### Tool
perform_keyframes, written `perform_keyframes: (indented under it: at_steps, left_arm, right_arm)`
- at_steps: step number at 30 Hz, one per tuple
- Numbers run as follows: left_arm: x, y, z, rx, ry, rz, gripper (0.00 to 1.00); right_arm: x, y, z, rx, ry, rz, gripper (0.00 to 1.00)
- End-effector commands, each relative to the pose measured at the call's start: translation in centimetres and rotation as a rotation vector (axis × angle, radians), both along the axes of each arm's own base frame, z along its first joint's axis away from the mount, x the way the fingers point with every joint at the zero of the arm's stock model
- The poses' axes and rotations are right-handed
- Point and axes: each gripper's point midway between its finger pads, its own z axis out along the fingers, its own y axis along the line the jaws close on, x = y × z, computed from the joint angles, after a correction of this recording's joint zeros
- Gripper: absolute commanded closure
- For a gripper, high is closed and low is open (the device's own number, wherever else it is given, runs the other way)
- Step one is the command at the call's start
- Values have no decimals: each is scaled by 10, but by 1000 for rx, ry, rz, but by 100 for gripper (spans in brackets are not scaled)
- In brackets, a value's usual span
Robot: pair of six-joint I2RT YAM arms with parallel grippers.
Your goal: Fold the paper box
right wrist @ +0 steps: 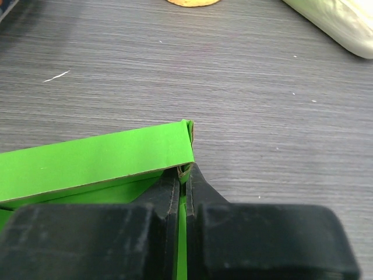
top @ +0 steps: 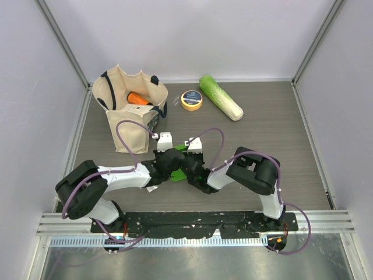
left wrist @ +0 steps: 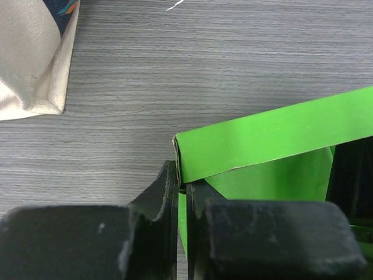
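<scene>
box: bright green thin-card paper box (top: 189, 169), near the front middle of the grey wood-grain desk (top: 280, 134) | left gripper (left wrist: 182, 188): clamped on one end wall | right gripper (right wrist: 183, 175): clamped on the opposite end
</scene>
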Motion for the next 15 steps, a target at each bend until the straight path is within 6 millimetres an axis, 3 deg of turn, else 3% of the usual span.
perform_keyframes:
  at_steps: [1, 2, 3, 5, 7, 9, 11, 12, 13, 15]
  left_arm:
    - [-1, -17, 6, -81, 7, -20, 100]
    - [-1, -18, 5, -82, 9, -23, 100]
    - [-2, -17, 3, -79, 10, -21, 100]
    - [-2, -16, 2, -74, 12, -21, 100]
    - [-2, -16, 1, -73, 13, -20, 100]
    - [-2, -16, 1, -69, 10, -23, 100]
    - [-2, -15, 3, -66, 7, -26, 100]
    - [-2, -15, 3, -64, 6, -26, 100]
    - [-2, -14, 4, -62, 2, -26, 100]
    - [-2, -13, 5, -53, -2, -30, 100]
  right_arm:
    - [-1, -18, 6, 29, -22, -145, 99]
    - [-1, -6, 6, 53, -8, -66, 99]
    - [-1, -8, 13, 40, -8, -31, 98]
    - [-10, -8, 10, 1, 27, 52, 75]
    - [-15, -12, 20, 2, 44, 118, 56]
    - [-26, -14, 10, -14, 127, 195, 44]
    - [-36, -22, 15, -31, 155, 245, 39]
    - [-49, -23, 6, -41, 196, 312, 37]
    - [-54, -27, 18, -13, 192, 335, 36]
    - [-64, -34, 12, 4, 223, 391, 34]
